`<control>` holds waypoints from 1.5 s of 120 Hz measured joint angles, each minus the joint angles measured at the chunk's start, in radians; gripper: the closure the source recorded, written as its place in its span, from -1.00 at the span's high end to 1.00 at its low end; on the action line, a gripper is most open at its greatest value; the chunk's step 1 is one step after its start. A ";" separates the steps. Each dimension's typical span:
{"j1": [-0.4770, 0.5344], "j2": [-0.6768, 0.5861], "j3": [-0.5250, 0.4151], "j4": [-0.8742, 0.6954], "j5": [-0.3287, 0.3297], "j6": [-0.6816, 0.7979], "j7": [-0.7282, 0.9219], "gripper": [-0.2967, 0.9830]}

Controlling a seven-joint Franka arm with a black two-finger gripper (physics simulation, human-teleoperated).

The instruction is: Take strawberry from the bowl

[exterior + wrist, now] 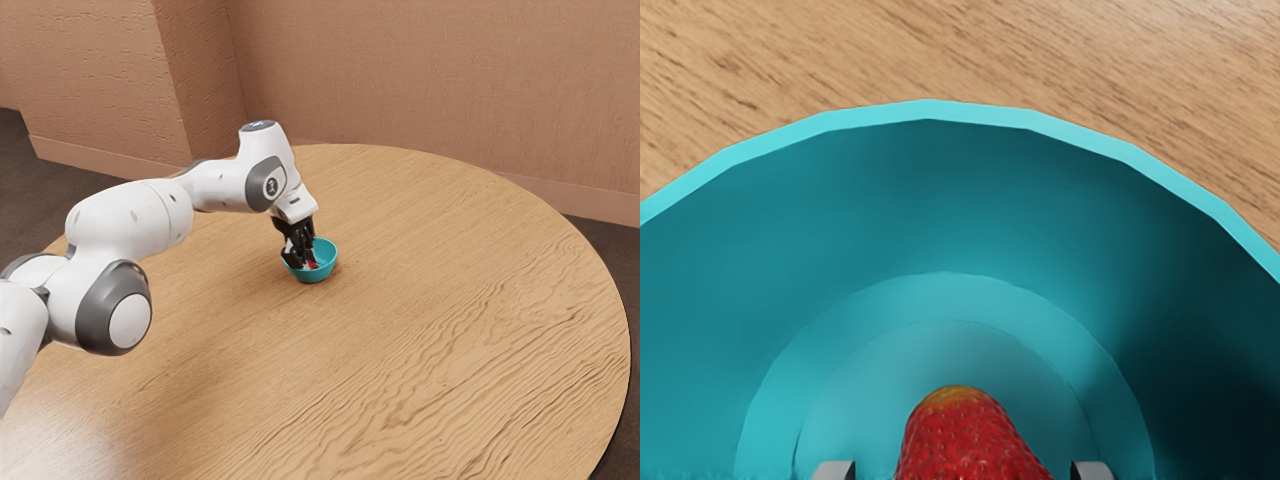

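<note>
On the wooden surface (pixel 430 310), grip gently the strawberry (pixel 965 440) inside the teal bowl (pixel 940 180), probably light, soft and easily bruised, by its wide sides, with end effector (pixel 303 264) moderately open astride it, holding nothing.

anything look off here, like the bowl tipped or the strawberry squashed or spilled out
Nothing stands out. The teal bowl sits upright on the table, and the strawberry is inside it, with no damage on the part that shows. The gripper reaching into the bowl fits the task.
</note>
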 joint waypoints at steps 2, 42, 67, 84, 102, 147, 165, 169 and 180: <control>0.000 0.000 0.000 0.000 0.000 0.000 0.000 -0.20; 0.000 -0.001 0.001 0.001 0.007 0.009 -0.004 -0.34; 0.000 -0.008 0.001 0.004 0.009 0.015 -0.005 -0.39; 0.000 -0.034 0.000 0.005 0.009 0.014 -0.007 -0.41; -0.005 -0.085 -0.005 0.000 0.010 0.004 -0.011 -0.43; -0.164 -0.113 -0.049 -0.019 0.010 0.014 -0.056 -0.44; -0.201 -0.063 -0.070 -0.030 0.010 0.066 -0.084 -0.44; -0.203 -0.054 -0.073 -0.030 0.009 0.076 -0.089 -0.44; -0.206 -0.032 -0.083 -0.031 0.008 0.101 -0.103 -0.44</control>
